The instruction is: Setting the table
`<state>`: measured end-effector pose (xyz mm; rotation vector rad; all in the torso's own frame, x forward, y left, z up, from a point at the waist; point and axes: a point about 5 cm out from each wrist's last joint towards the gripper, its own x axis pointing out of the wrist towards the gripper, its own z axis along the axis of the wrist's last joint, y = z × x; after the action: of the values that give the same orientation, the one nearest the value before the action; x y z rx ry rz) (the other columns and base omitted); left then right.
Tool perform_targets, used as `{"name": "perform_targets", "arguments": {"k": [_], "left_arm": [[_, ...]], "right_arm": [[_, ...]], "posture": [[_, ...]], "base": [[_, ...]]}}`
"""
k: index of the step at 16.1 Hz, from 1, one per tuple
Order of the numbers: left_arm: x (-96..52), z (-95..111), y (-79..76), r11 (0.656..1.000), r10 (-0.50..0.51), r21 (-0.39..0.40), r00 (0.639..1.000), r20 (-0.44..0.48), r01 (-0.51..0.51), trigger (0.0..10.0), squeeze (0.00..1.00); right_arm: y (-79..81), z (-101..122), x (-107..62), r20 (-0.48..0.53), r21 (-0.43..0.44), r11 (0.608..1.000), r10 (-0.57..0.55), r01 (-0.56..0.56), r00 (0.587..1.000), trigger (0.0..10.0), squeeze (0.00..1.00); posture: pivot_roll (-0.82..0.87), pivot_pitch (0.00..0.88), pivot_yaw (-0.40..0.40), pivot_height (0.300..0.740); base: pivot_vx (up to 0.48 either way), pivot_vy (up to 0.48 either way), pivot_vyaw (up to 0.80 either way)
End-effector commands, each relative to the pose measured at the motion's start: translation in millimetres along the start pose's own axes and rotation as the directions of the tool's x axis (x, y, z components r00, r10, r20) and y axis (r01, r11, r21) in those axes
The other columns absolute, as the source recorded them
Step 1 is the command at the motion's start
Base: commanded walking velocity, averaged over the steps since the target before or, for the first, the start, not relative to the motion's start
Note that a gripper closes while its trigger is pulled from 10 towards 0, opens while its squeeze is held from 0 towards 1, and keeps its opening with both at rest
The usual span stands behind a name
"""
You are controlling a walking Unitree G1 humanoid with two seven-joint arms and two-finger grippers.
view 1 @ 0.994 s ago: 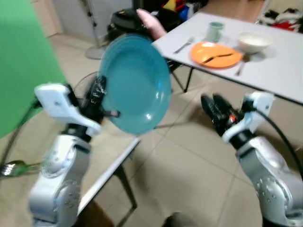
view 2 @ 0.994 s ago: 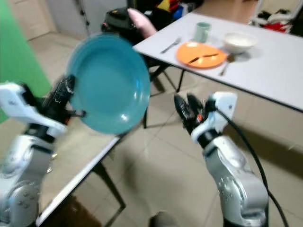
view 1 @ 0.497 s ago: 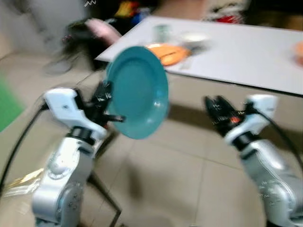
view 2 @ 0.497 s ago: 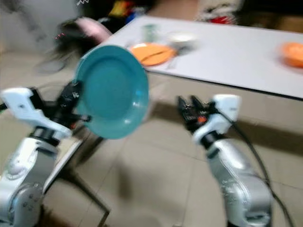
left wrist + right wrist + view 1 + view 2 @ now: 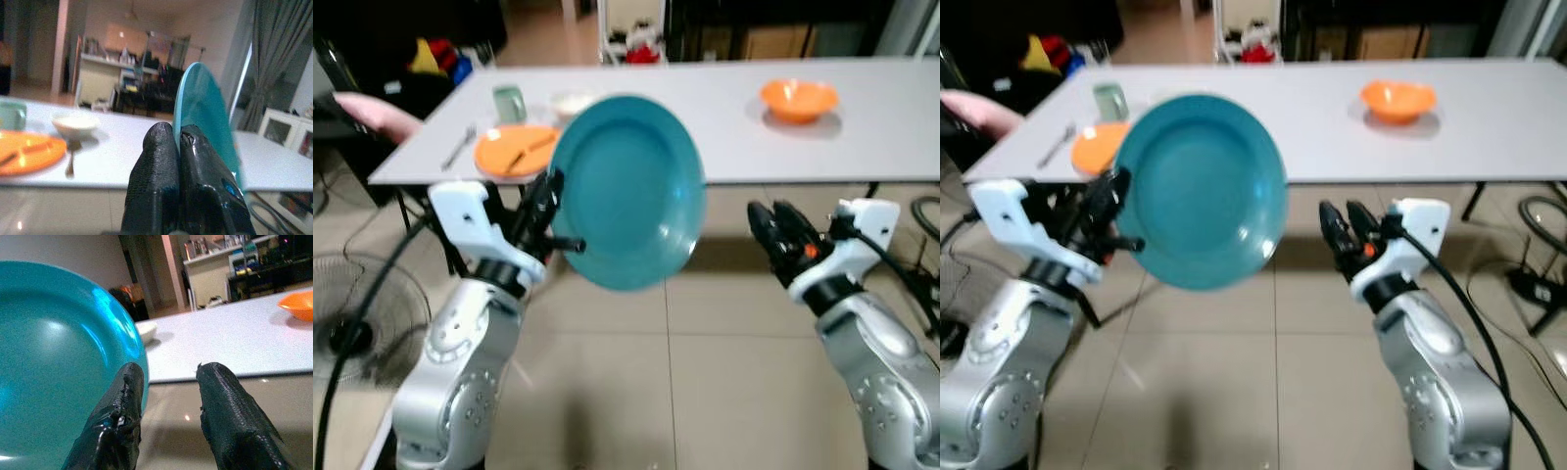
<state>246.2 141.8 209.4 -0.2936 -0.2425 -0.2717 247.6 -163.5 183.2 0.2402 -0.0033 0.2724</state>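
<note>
Out in front of the robot's chest, the teal plate (image 5: 626,191) is up on edge, hollow face toward the head camera, gripped at its lower left rim by the left gripper (image 5: 540,211), whose fingers (image 5: 188,161) are pressed tight on the rim. No writing or label can be read on the plate, the arms or anything on the table. The right gripper (image 5: 781,235) hovers level with it, just to the right of the plate and apart from it, fingers (image 5: 225,411) parted a little with nothing between them.

Compared with a second ago the whole scene has swung: the long grey table (image 5: 724,137) then ran off at an angle on the right, and now it lies square across the view, its near edge passing behind the plate's middle. The green surface on the left is gone from view. The plate's tilt in the gripper looks much the same.

On the table's left end sit an orange plate (image 5: 514,150) with dark cutlery on it, a fork (image 5: 460,147) to its left, a green cup (image 5: 509,102) and a white bowl (image 5: 571,103) behind. An orange bowl (image 5: 798,98) stands well to the right. Between them runs a wide bare stretch of tabletop. A person's hand (image 5: 374,113) shows at the left end. A floor fan (image 5: 352,328) stands low on the left; tiled floor lies open below the arms.
</note>
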Motion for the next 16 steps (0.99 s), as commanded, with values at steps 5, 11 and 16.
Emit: {"name": "perform_targets", "arguments": {"k": [5, 11, 16], "left_arm": [[2.7, 1.0, 6.7, 0.999, 0.035, 0.015, 0.999, 0.013, -0.035, 10.0, 0.0], [5.3, -0.6, 6.1, 0.999, 0.034, 0.0, 0.999, 0.014, -0.034, 10.0, 0.0], [6.0, -3.1, 7.9, 0.999, 0.042, -0.019, 0.999, 0.007, -0.042, 10.0, 0.0]], "right_arm": [[6.8, 1.6, 3.0, 0.007, 0.003, 1.0, 0.027, -0.027, 1.0, 10.0, 0.0], [8.3, 1.3, 4.3, 0.0, 0.0, 0.999, 0.04, -0.04, 0.999, 10.0, 0.0], [6.9, 1.2, 5.0, -0.005, 0.004, 0.999, 0.036, -0.036, 0.999, 10.0, 0.0]], "posture": [[-0.12, 0.0, 0.061, 0.74], [-0.12, 0.0, 0.065, 0.74], [-0.13, 0.0, 0.071, 0.74]], "base": [[0.458, 0.0, 0.0], [0.46, 0.0, 0.0], [0.462, 0.0, -0.4]]}}
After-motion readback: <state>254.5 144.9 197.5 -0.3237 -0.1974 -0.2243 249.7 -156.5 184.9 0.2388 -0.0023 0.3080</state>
